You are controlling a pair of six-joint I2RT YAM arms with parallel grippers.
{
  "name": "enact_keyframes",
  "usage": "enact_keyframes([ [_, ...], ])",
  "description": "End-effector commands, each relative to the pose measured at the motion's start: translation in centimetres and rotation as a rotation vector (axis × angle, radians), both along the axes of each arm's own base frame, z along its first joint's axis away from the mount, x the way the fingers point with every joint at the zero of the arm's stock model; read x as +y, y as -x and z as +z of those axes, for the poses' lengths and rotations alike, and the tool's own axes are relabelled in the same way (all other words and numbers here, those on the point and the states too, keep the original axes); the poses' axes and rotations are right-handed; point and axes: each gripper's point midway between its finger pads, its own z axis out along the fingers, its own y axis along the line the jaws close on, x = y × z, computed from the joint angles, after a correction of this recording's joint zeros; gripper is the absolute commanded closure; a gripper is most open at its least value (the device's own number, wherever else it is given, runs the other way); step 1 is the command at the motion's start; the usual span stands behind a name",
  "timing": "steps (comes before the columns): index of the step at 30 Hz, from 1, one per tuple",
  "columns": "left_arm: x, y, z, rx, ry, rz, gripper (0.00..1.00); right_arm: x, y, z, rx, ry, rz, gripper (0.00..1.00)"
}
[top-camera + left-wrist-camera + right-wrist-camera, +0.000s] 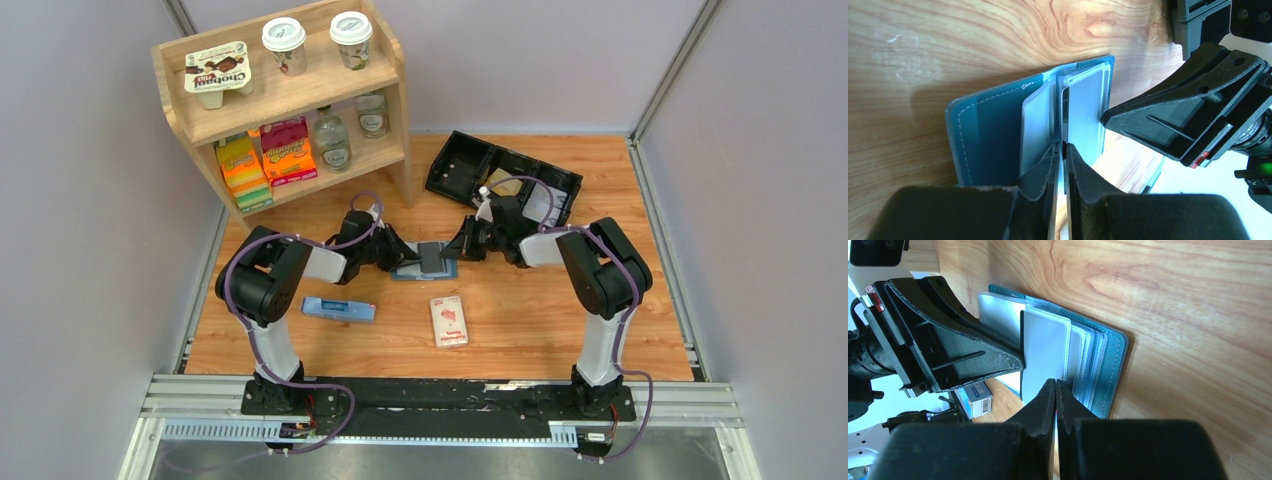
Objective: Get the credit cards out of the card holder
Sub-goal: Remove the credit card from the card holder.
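Card holder laid open at worktop middle, dark grey card among its leaves, left jaws a slit apart there, grip unclear, right jaws pressed closed opposite, blue box, white pack toward near edge.

Matt stitched card holder — smooth, glossy wood-grain table

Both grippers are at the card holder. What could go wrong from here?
1. The right gripper is shut at the card holder's clear sleeve, and the left gripper closely straddles the dark grey card: opposing pulls could bend or drop it.
2. Only the right gripper steadies the card holder; if the card snags, it may drag along.
3. The two grippers nearly meet, so they could bump.
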Motion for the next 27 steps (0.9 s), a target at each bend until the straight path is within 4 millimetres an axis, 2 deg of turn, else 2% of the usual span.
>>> enact_keyframes([
  [1, 0.4, -0.6, 1.6, -0.086, 0.029, 0.017, 0.83, -2.7, 2.0, -5.5, 0.133, 0.147, -0.042, 0.97],
  [10, -0.4, -0.9, 2.3, -0.126, 0.102, 0.005, 0.86, -2.6, 2.2, -5.7, 0.137, 0.146, -0.032, 0.97],
  [15, 0.1, -0.7, 2.6, -0.133, 0.087, 0.016, 1.0, -2.8, 2.3, -6.0, 0.144, 0.153, -0.035, 0.97],
  [17, 0.7, -0.4, 2.1, -0.121, 0.047, 0.025, 1.0, -2.7, 2.3, -6.0, 0.143, 0.154, -0.034, 0.97],
  [18, 1.2, 0.1, 1.3, -0.086, 0.019, 0.03, 1.0, -2.8, 2.3, -6.1, 0.145, 0.154, -0.034, 0.97],
  [22, 1.8, 0.4, 0.6, -0.069, -0.004, 0.038, 1.0, -2.7, 2.2, -6.0, 0.141, 0.152, -0.034, 0.97],
  [24, 1.7, 0.4, 0.3, -0.053, 0.008, 0.036, 0.98, -2.7, 2.2, -6.0, 0.14, 0.152, -0.033, 0.97],
  [26, 1.5, 0.3, 0.3, -0.05, 0.021, 0.037, 0.88, -2.7, 2.2, -5.9, 0.139, 0.15, -0.033, 0.97],
  [27, 1.5, 0.2, 0.3, -0.052, 0.022, 0.039, 0.8, -2.7, 2.1, -5.8, 0.136, 0.15, -0.032, 0.97],
])
